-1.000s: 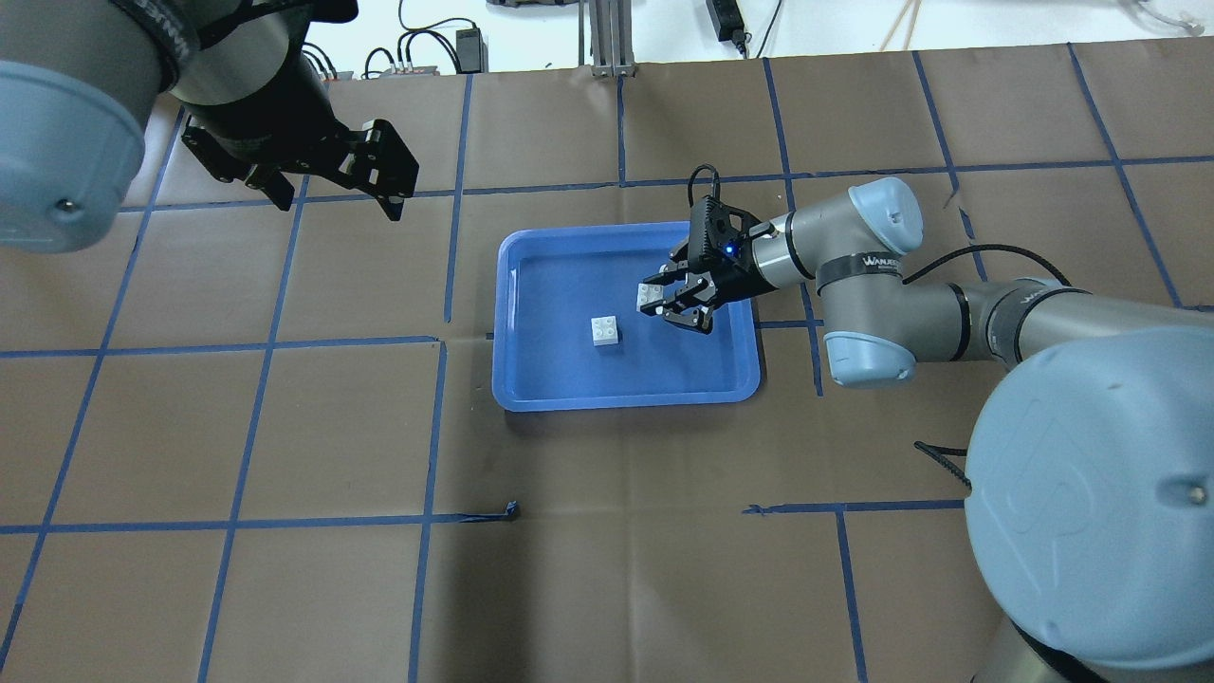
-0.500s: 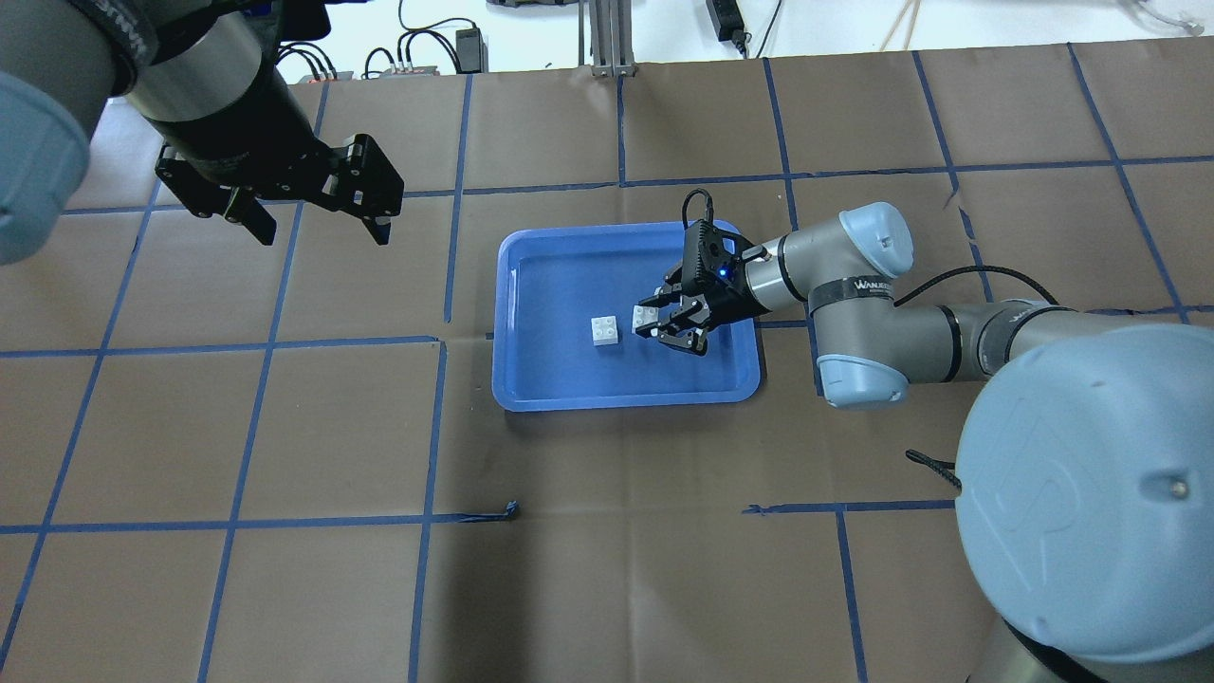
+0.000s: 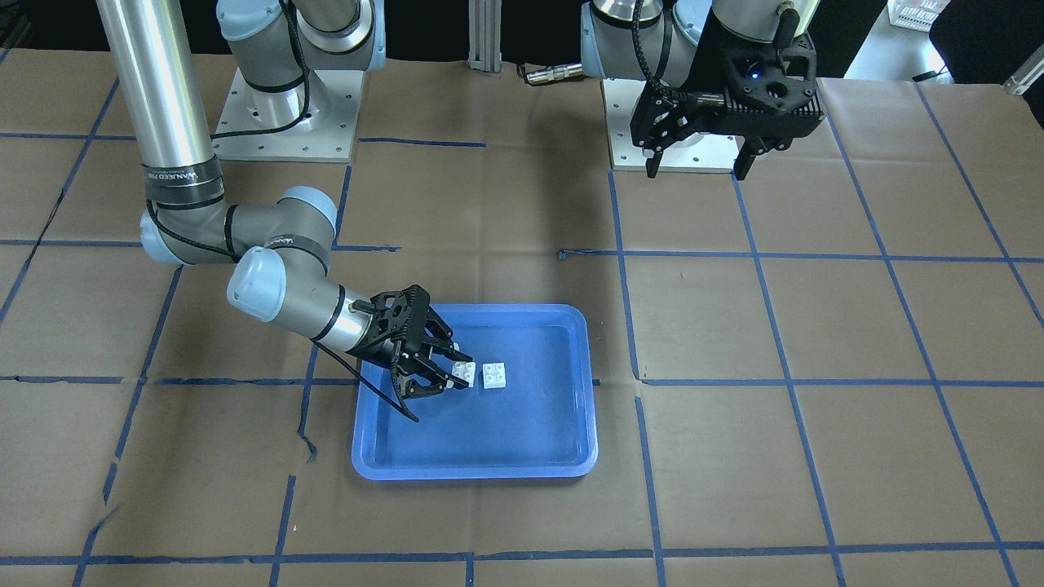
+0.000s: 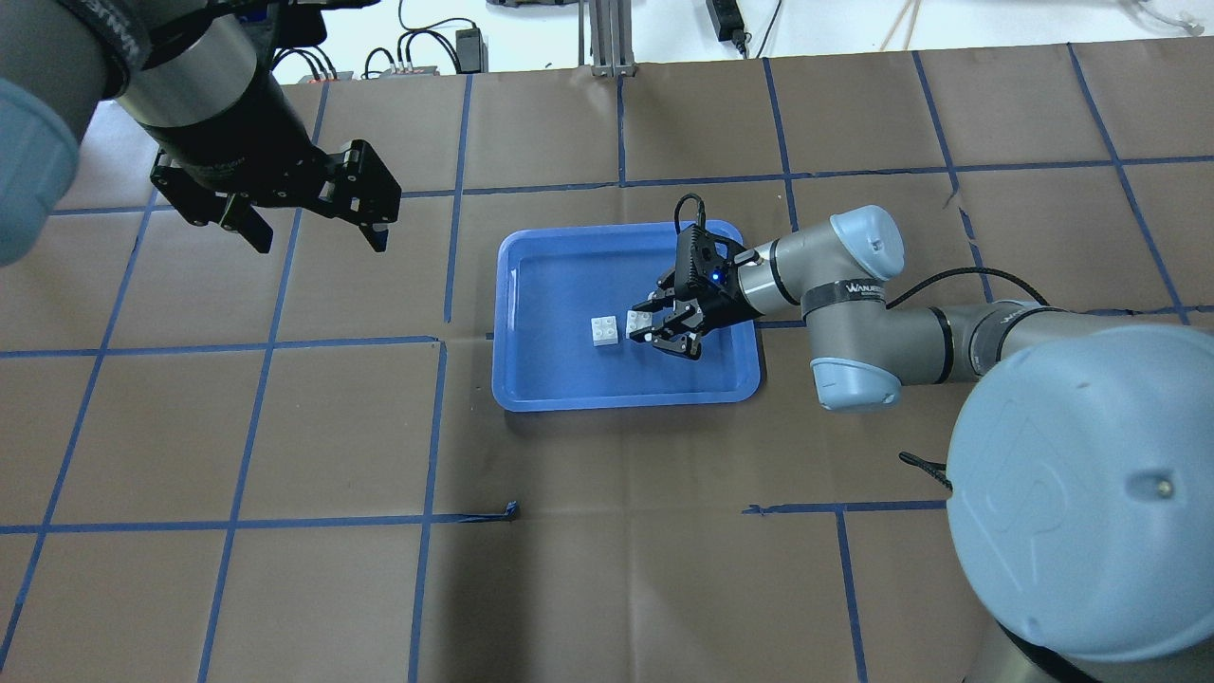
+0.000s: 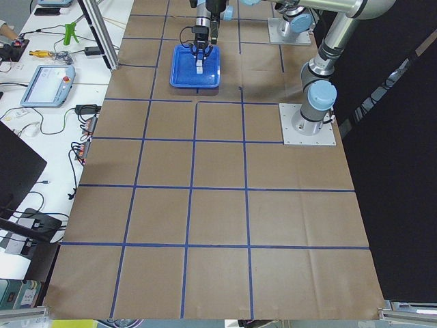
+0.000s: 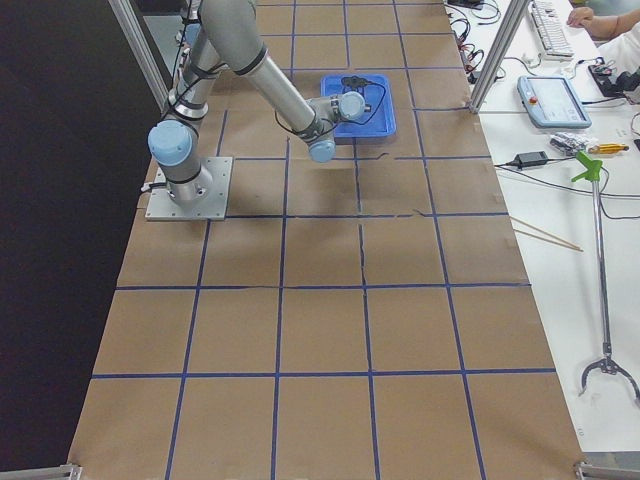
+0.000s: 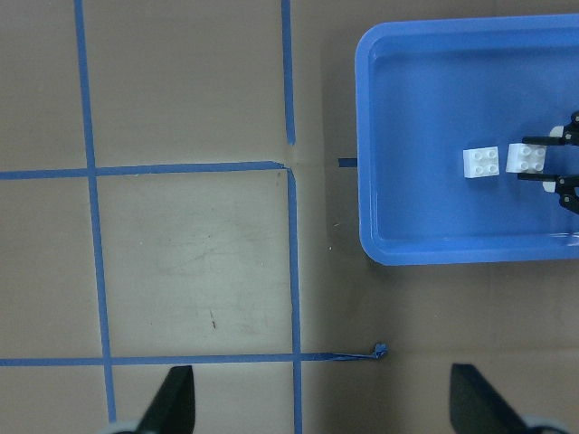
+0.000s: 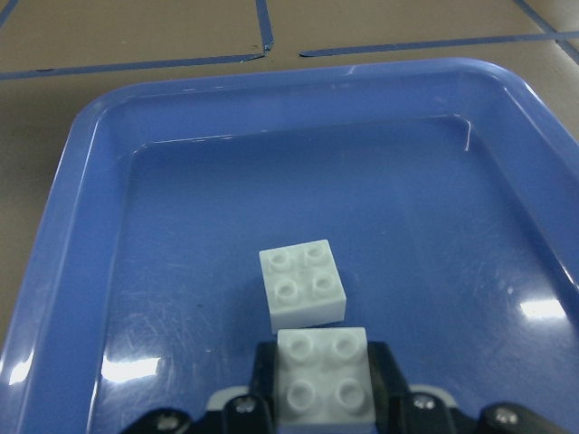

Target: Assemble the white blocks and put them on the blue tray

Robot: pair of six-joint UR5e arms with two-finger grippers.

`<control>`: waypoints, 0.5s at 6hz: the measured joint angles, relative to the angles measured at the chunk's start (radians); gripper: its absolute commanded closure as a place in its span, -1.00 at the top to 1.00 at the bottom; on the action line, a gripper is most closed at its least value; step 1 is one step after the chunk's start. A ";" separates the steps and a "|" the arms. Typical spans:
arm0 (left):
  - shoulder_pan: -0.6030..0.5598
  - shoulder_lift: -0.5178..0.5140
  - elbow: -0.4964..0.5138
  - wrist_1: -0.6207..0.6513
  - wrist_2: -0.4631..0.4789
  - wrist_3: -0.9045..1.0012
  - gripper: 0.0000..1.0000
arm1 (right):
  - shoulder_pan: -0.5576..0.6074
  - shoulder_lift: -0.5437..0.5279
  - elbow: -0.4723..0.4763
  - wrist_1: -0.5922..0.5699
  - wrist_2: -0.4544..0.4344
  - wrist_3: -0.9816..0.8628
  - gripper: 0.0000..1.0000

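Right arm (image 4: 854, 294) reaches low into the tray (image 4: 560, 285). I read the right jaws as clamped on one block (image 4: 639, 323), studs up; the right wrist view shows it pinched by two opposite sides. The second block (image 4: 604, 329) lies loose on the tray floor near the middle, studs up too. The held block sits just beside it, on the right arm's side, with a thin gap between them from overhead. Not stacked. I cannot tell whether the held block touches the tray floor.

Left arm (image 4: 218, 104) hangs over the brown surface (image 4: 664, 569), well apart from the tray, toward the robot's left. I see the left jaws spread wide with nothing between them; their fingertips (image 7: 172, 402) show far apart at the bottom of the left wrist view. Blue tape lines (image 7: 181, 169) grid the surface around the tray.
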 measured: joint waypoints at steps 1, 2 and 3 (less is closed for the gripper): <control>0.000 0.000 0.000 0.000 0.000 0.001 0.99 | 0.004 0.007 -0.003 0.000 0.000 0.007 -0.40; 0.000 0.000 0.000 0.001 0.000 0.001 0.99 | 0.007 0.011 -0.009 -0.003 0.000 0.019 -0.40; 0.000 0.000 0.000 0.002 0.000 0.001 0.99 | 0.010 0.012 -0.016 -0.011 0.000 0.036 -0.40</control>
